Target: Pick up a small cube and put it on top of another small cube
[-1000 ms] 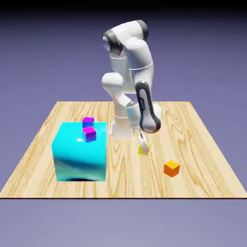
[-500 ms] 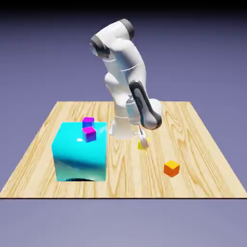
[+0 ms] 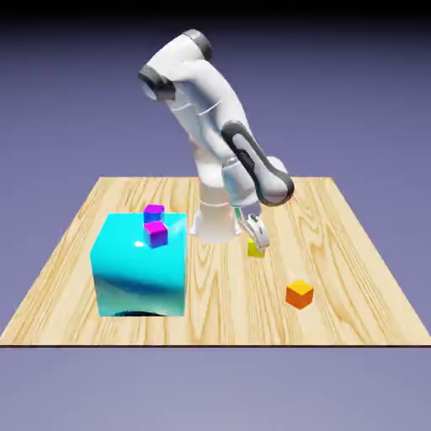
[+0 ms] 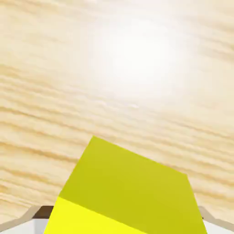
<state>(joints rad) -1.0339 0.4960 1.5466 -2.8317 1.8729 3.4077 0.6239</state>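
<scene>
Jaws (image 3: 258, 245) closed on the yellow cube (image 3: 256, 249): grasp achieved, placement on another small cube outstanding.

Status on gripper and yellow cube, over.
Gripper closed on yellow cube. Orange cube apart on the table. Nothing visible between them in exterior view.

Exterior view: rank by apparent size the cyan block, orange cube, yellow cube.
1. Big glossy cyan block, by far the largest.
2. Small plain orange cube.
3. Small plain yellow cube, partly hidden by the pincer; what shows is smaller than the orange one, though it also sits farther from the camera.
</scene>
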